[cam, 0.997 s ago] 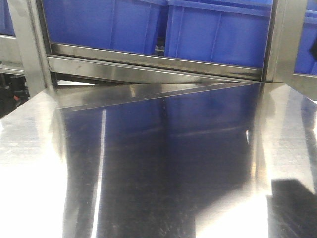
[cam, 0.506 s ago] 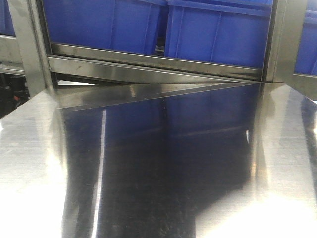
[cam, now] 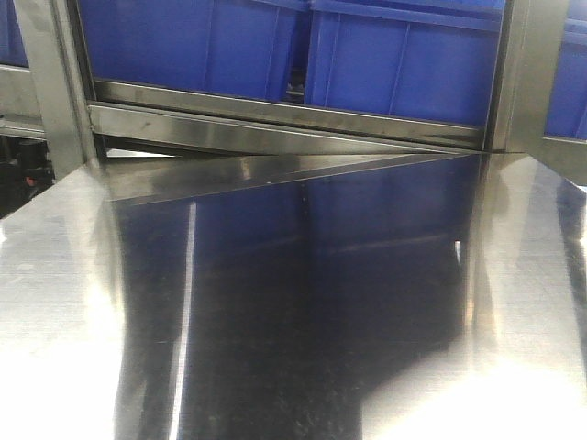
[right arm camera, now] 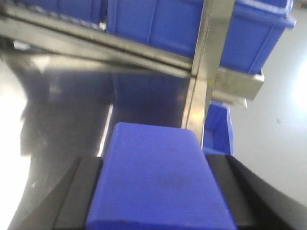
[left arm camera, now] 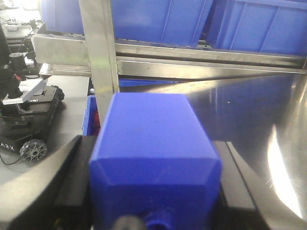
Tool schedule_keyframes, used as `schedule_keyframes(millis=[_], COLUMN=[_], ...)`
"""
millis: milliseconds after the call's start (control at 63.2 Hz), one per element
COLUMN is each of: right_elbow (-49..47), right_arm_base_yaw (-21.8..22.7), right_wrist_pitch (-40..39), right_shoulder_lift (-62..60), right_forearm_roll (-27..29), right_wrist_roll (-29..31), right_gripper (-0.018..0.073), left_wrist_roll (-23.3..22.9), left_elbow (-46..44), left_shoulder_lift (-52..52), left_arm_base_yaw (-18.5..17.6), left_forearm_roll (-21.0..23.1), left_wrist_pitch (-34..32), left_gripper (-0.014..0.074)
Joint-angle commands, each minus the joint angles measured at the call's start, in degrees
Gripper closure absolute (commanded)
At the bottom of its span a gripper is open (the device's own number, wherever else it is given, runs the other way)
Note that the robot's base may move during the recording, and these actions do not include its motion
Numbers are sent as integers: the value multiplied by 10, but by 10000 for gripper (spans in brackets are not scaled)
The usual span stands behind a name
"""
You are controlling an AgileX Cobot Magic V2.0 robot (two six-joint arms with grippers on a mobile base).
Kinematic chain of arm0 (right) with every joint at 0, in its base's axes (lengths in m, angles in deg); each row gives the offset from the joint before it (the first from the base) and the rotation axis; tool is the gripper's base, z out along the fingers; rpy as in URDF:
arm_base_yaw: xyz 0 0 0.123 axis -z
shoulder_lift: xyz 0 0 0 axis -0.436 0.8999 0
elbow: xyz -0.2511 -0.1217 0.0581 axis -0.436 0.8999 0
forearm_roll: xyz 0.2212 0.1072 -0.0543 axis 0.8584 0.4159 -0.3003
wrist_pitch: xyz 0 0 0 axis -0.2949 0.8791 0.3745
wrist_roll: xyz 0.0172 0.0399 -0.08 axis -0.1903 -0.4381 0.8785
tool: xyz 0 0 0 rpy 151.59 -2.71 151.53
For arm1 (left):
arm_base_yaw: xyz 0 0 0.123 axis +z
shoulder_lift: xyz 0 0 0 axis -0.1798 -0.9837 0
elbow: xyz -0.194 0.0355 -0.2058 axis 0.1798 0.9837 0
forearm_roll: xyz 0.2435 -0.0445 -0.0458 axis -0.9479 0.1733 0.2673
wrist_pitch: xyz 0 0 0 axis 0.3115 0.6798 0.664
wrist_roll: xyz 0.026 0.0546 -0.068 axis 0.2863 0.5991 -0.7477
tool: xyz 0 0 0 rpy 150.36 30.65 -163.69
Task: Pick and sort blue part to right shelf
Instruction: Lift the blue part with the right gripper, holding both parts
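Polished steel table [cam: 293,321] fills my front view, with blue bins [cam: 404,64] lined up on the shelf rail [cam: 275,115] behind it. Neither arm shows in that view, so I'm working off the wrist cameras.

On the left wrist I have the blue part [left arm camera: 151,129] right under the lens, sloped shoulders toward me and the small knob [left arm camera: 156,223] at the bottom edge. The left claw [left arm camera: 153,160] is clamped on it, dark fingers [left arm camera: 72,167] pressed flat against both side faces, parted only by the block's width. The right claw [right arm camera: 152,184] grips a blue block [right arm camera: 153,153] the same way. Its cap end is cut off, so I can't tell which kind it is.

On pose, the left claw sits roughly level and aims at the shelf from the table's left edge, with a steel upright [left arm camera: 100,57] dead ahead and a small wheeled robot [left arm camera: 24,120] on the floor beyond. The right claw points at the upright on its own side [right arm camera: 208,62], with a lower blue bin [right arm camera: 218,129] just past it.

My read is that this is the carry. To do it well I want a firm squeeze on those smooth faces, a swing that clears the post before any reach, and a route to the right shelf with room around the loaded right arm. I'd let go only with the part low over the bin.
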Motion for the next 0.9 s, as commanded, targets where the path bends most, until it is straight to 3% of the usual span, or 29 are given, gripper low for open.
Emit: schedule_keyframes(millis=[0, 269, 886], right_elbow=[-18, -18, -17], right_arm_base_yaw=[-1, -1, -1], right_wrist_pitch=[-82, -193, -189], right_shoulder_lift=[-8, -17, -17], right_forearm_roll=[-11, -11, -11], right_wrist_roll=[8, 8, 8], right_gripper=[273, 273, 273], left_wrist_roll=[-6, -6, -6], left_elbow=[-16, -16, -16], left_shoulder_lift=[-6, -6, -6], left_arm_base_yaw=[0, 0, 0], left_forearm_roll=[-3, -3, -3], left_wrist_pitch=[-48, -48, -48], left_gripper=[241, 241, 241])
